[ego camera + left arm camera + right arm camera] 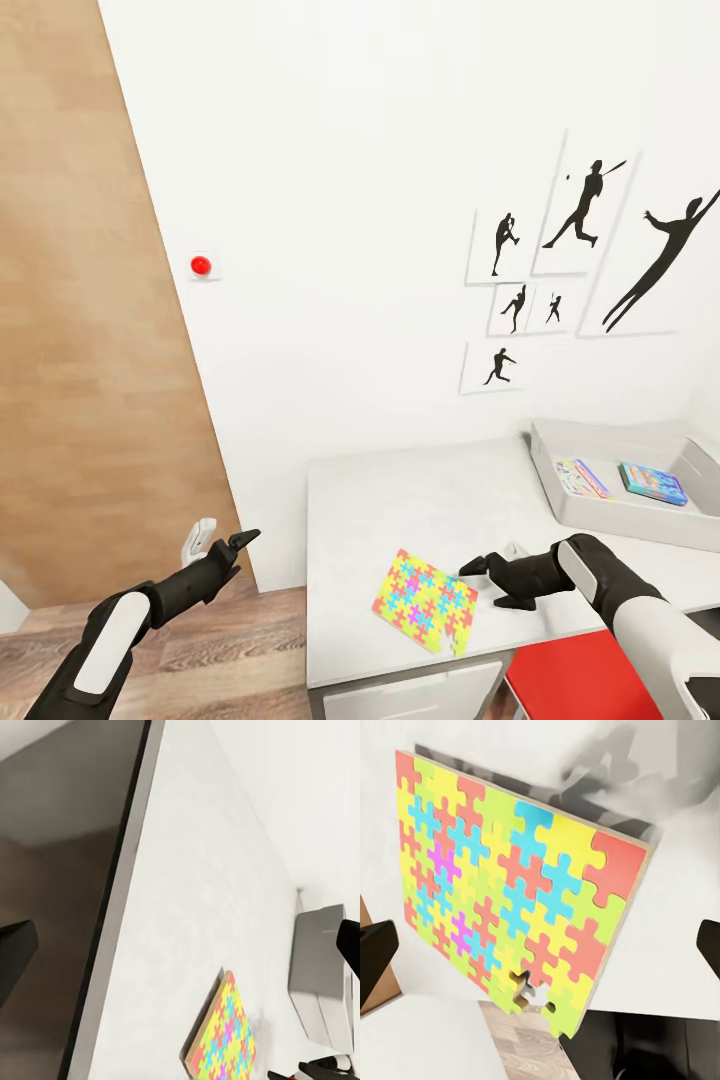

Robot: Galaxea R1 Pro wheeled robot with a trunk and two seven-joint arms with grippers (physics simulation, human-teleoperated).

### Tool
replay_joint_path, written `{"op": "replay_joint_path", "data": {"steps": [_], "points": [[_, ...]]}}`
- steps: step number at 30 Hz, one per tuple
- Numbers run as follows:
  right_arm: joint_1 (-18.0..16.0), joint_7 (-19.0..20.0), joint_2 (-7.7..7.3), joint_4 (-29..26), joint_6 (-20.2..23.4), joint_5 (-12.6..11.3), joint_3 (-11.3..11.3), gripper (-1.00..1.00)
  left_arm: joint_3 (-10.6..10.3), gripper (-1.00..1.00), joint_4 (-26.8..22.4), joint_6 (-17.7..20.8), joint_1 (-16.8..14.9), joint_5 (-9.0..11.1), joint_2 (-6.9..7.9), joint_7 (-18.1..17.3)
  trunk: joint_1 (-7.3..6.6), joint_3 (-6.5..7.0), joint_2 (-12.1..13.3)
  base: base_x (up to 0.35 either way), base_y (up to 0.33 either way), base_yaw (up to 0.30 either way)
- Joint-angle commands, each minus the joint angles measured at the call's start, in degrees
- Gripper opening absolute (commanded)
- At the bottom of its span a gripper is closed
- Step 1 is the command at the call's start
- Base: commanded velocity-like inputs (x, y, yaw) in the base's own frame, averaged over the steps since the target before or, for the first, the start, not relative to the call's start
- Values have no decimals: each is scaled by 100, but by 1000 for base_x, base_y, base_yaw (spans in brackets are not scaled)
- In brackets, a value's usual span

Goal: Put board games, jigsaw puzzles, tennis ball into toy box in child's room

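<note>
Near the toy box [600, 440], which already holds two flat toys, one jigsaw puzzle [427, 600] lies on the table [400, 500], beside the right gripper [495, 585] with its fingers spread wide, waiting to be picked up

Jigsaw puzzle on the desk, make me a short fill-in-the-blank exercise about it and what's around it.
1. The jigsaw puzzle lies on the ____, near its front edge.
2. The right end effector hovers beside the puzzle with its jaws ____.
3. Inside the toy box lie ____ flat colourful toys.
4. The left end effector hangs over the ____, off the desk.

Missing words: table; open; two; floor
</note>
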Motion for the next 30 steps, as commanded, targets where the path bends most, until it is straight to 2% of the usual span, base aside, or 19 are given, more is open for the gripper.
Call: {"op": "replay_joint_path", "data": {"steps": [1,16,30], "points": [[-5,35,-3,-2,9,27,13,100,13,100,-1,36,-5,-2,-1,-17,4,-13,-13,0,0,0],[12,16,15,-1,0,39,23,100,13,100,-1,36,-4,-2,1,-17,4,-13,-13,0,0,20],[48,-95,163,22,-172,47,11,100,13,100,-1,36,-6,-2,2,-17,4,-13,-13,0,0,25]]}}
